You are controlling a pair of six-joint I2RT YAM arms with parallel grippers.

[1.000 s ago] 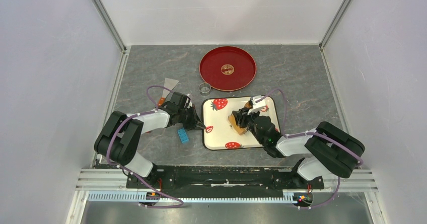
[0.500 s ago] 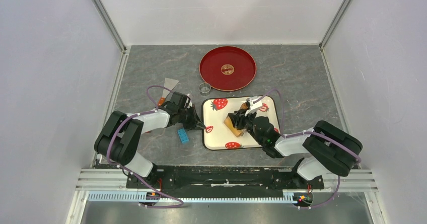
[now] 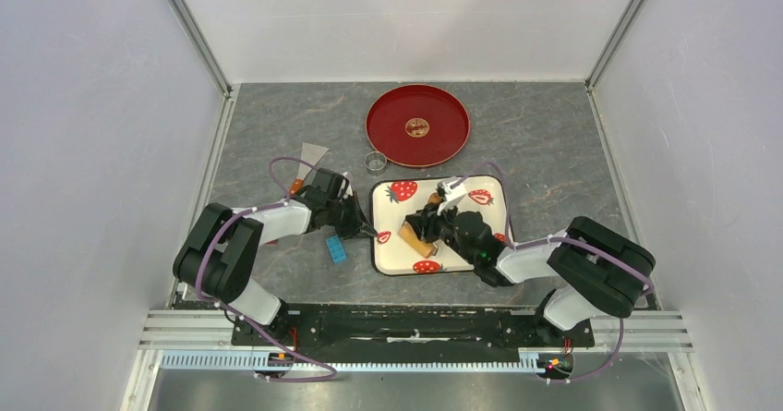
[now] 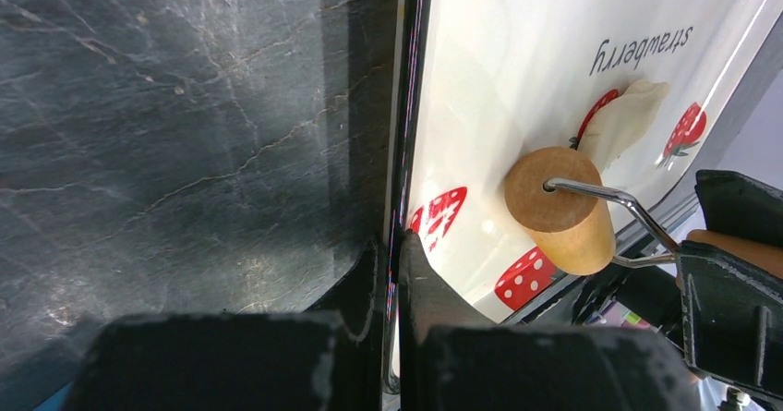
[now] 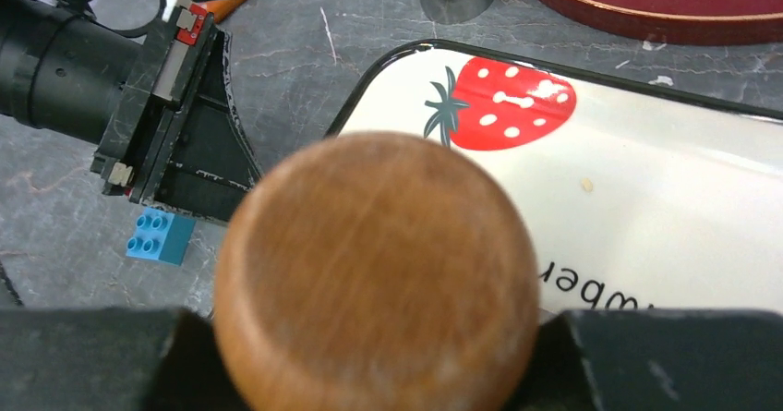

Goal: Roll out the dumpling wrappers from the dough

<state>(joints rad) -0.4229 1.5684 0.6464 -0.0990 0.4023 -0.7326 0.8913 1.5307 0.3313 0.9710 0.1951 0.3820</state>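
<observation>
A white strawberry-print tray [image 3: 399, 215] lies in the middle of the table. My left gripper [image 3: 373, 235] is shut on the tray's left rim [image 4: 403, 152], one finger on each side of it [image 4: 395, 245]. My right gripper [image 3: 445, 230] is shut on the round wooden handle [image 5: 379, 272] of a wooden roller [image 3: 417, 242]. The roller's drum [image 4: 559, 210] rests on the tray near its front-left part. A pale, flattened piece of dough [image 4: 632, 115] lies on the tray just right of the drum. No round dumpling wrappers are in view.
A red round plate [image 3: 417, 125] sits behind the tray, with a metal ring [image 3: 375, 162] beside it. A blue brick [image 3: 336, 248] lies left of the tray under my left arm. A scraper [image 3: 314, 155] lies at the back left. Grey walls close in both sides.
My right gripper has carried the roller leftward and nearer across the tray, from its middle to its front left. The left gripper has stayed on the rim.
</observation>
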